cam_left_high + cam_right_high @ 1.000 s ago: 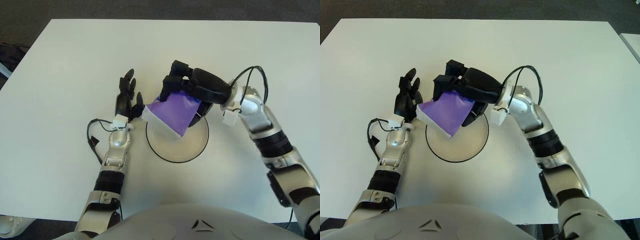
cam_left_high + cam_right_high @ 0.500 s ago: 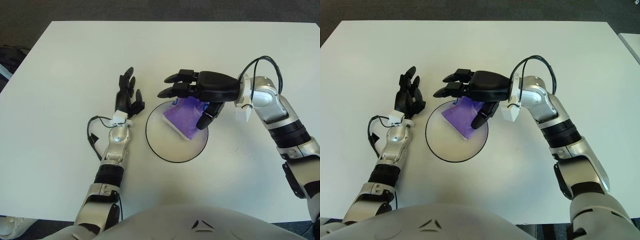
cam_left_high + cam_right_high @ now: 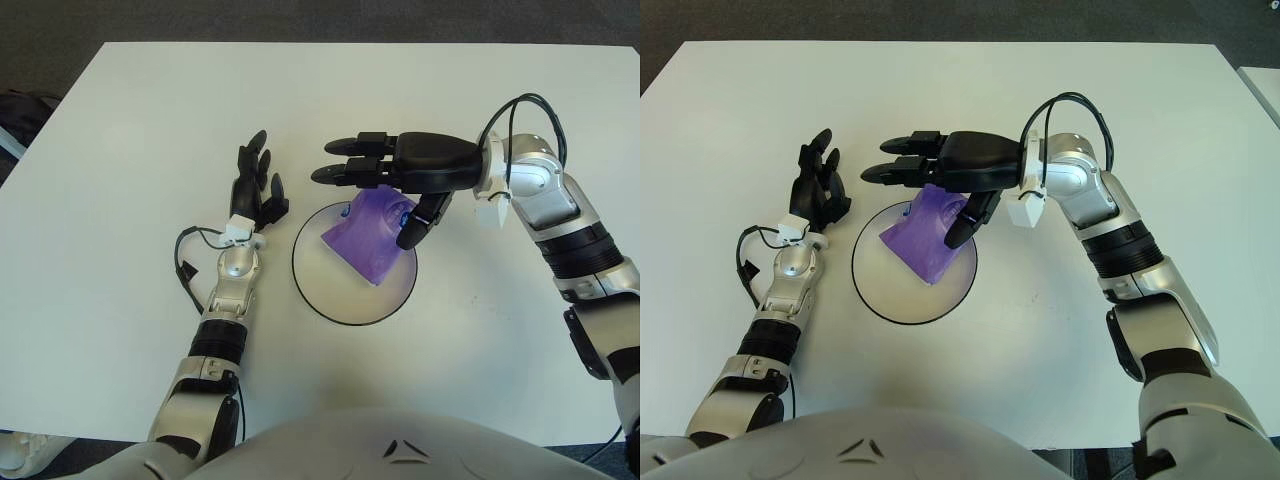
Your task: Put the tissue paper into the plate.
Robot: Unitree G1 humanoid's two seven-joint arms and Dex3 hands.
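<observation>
Purple tissue paper point(image 3: 366, 236) lies in the plate point(image 3: 320, 295), soft and light enough that I'd pinch its crinkly wrapper mid-body, while my right hand point(image 3: 400, 178) hovers over it unclenched and my left hand point(image 3: 255, 190) shows spread beside the plate.

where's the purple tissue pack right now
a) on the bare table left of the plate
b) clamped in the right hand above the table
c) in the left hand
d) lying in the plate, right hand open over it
d: the purple tissue pack lies inside the plate, while the right hand shows above it with its fingers spread and holding nothing.
</observation>
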